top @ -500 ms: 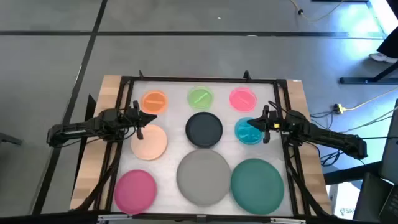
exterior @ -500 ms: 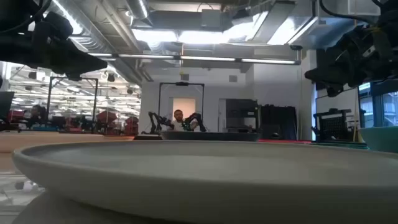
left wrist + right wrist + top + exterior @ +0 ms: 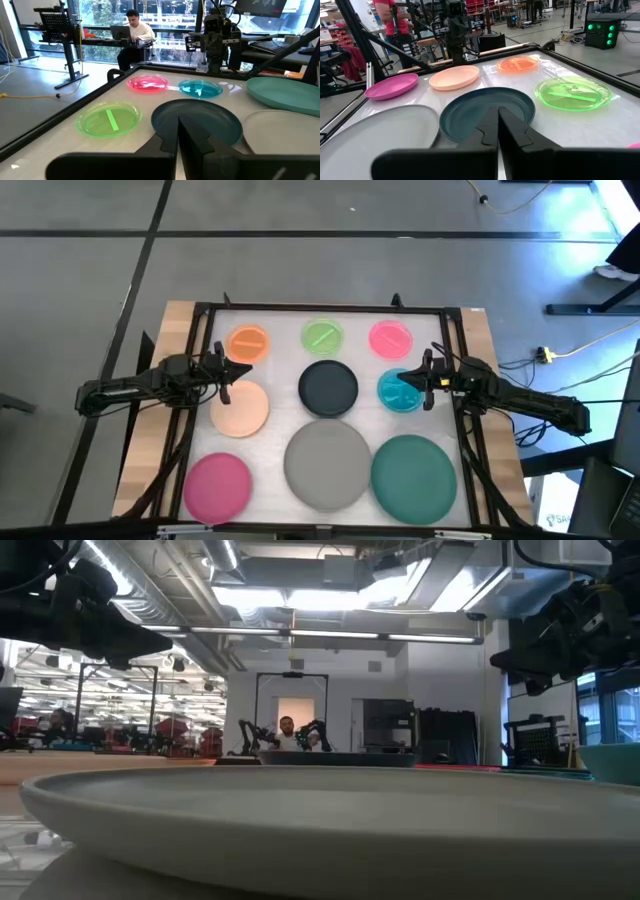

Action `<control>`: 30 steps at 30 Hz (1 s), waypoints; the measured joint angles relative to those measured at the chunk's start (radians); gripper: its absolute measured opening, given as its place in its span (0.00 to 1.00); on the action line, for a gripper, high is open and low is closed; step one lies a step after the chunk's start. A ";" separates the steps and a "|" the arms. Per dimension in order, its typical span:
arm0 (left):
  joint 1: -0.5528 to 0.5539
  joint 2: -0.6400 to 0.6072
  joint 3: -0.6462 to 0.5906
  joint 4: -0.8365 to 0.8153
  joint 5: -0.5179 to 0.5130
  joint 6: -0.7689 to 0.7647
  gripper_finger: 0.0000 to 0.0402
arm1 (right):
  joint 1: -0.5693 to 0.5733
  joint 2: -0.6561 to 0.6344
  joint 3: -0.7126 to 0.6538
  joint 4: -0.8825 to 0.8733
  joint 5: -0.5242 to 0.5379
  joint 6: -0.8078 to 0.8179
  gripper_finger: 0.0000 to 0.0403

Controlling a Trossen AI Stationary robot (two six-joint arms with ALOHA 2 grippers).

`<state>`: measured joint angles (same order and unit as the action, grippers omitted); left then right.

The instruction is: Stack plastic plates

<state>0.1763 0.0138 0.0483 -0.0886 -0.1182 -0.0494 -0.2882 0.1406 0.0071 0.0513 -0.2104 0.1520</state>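
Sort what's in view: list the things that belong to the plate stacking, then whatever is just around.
Belongs to the job:
grey plate
dark green plate
magenta plate
black plate
peach plate
orange plate
green plate
pink plate
teal plate

Just around:
yellow cable on the floor
person at a desk

Robotics lab; other robot arms (image 3: 250, 735), monitor stands (image 3: 57, 22), exposed ceiling ducts (image 3: 300, 570)
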 joint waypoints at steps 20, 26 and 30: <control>0.000 0.000 -0.001 0.027 -0.001 -0.001 0.02 | 0.000 0.000 0.000 0.000 0.000 0.000 0.00; 0.000 0.000 -0.001 0.080 -0.004 0.011 0.02 | 0.000 0.000 0.000 0.000 0.000 0.000 0.00; 0.000 0.000 -0.001 0.141 -0.008 -0.011 0.02 | 0.000 0.000 0.000 0.000 0.001 -0.012 0.00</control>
<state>0.1761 0.0139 0.0475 0.0527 -0.1257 -0.0605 -0.2882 0.1406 0.0071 0.0513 -0.2090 0.1397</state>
